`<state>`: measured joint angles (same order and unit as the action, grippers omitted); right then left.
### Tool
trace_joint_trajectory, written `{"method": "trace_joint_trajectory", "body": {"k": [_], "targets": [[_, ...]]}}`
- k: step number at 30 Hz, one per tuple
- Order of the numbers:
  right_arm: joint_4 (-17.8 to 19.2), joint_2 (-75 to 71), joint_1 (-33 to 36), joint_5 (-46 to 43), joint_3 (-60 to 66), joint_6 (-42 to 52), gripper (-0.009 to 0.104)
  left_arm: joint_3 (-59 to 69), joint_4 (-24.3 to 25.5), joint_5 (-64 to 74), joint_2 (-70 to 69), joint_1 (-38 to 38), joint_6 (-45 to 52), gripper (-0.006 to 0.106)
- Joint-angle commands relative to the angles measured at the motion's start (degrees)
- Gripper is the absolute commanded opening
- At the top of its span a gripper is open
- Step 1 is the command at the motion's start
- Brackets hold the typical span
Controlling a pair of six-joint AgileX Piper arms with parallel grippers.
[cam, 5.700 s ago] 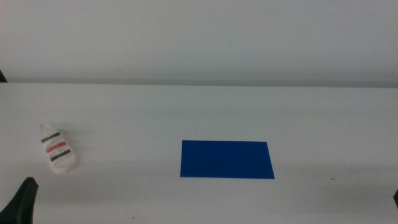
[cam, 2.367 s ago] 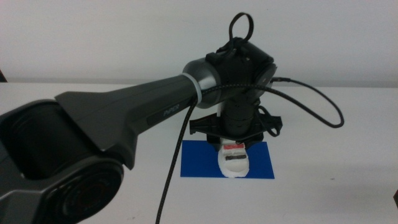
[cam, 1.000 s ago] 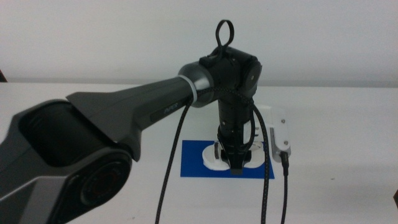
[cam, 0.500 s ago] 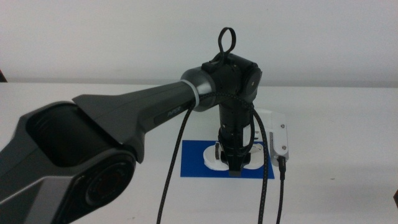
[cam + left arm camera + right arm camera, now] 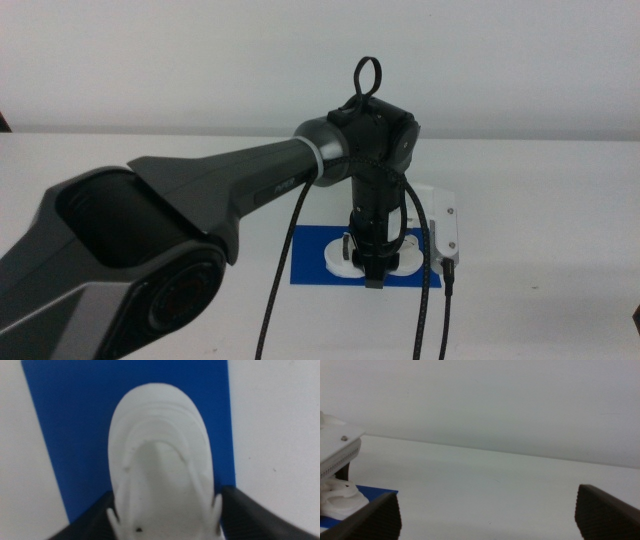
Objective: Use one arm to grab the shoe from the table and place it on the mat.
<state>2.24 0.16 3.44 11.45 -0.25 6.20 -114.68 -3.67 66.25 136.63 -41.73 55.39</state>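
The white shoe (image 5: 340, 256) lies on the blue mat (image 5: 308, 250) in the middle view, partly hidden by my left gripper (image 5: 372, 268), which points straight down over it. In the left wrist view the shoe (image 5: 160, 460) fills the centre on the mat (image 5: 65, 420), and my left gripper (image 5: 167, 507) has its jaws against both sides of the shoe. My right gripper (image 5: 487, 502) is open and empty, well above the table to the right; its view shows the shoe (image 5: 337, 497) and a corner of the mat (image 5: 372, 494).
The white table (image 5: 540, 200) stretches around the mat on all sides. The left arm's black cables (image 5: 430, 300) hang in front of the mat. Its white wrist camera (image 5: 447, 225) sticks out to the right of the gripper.
The shoe was at the table's left; the left arm carried it over and it now lies on the mat. In the last second the wrist sank slightly and the shoe stayed put.
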Motion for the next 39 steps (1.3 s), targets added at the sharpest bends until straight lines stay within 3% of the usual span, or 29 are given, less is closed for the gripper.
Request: {"method": "trace_joint_trajectory", "body": {"k": [1, 4, 7, 13, 17, 20, 28, 39], "targets": [[0.2, -2.2, 0.0, -0.4, 2.4, 0.0, 0.093, -0.4, -0.2, 1.6, 0.4, 0.2, 0.2, 0.071], [0.2, -2.2, 0.0, -0.4, 2.4, 0.0, 0.093, -2.5, -0.2, 5.1, -0.1, 0.2, 0.2, 0.094], [0.2, -2.2, 0.0, -0.4, 2.4, 0.0, 0.093, -6.8, 0.4, 9.1, -1.2, 0.2, -0.3, 0.094], [0.2, -2.2, 0.0, -0.4, 2.4, 0.0, 0.093, -11.4, 2.2, 9.0, -10.7, 0.8, -11.5, 0.094], [0.2, -2.2, 0.0, -0.4, 2.4, 0.0, 0.093, -8.9, 3.2, 9.2, -22.6, 4.1, -27.6, 0.094], [0.2, -2.2, 0.0, -0.4, 2.4, 0.0, 0.093, -2.2, 2.7, 9.2, -33.9, 8.5, -38.9, 0.094], [0.2, -2.2, 0.0, -0.4, 2.4, 0.0, 0.093, 25.3, 5.9, 5.6, -62.0, 19.5, -56.3, 0.094], [0.2, -2.2, 0.0, -0.4, 2.4, 0.0, 0.093, 61.5, 14.6, -25.0, -94.0, 21.4, -75.7, 0.094]]}}
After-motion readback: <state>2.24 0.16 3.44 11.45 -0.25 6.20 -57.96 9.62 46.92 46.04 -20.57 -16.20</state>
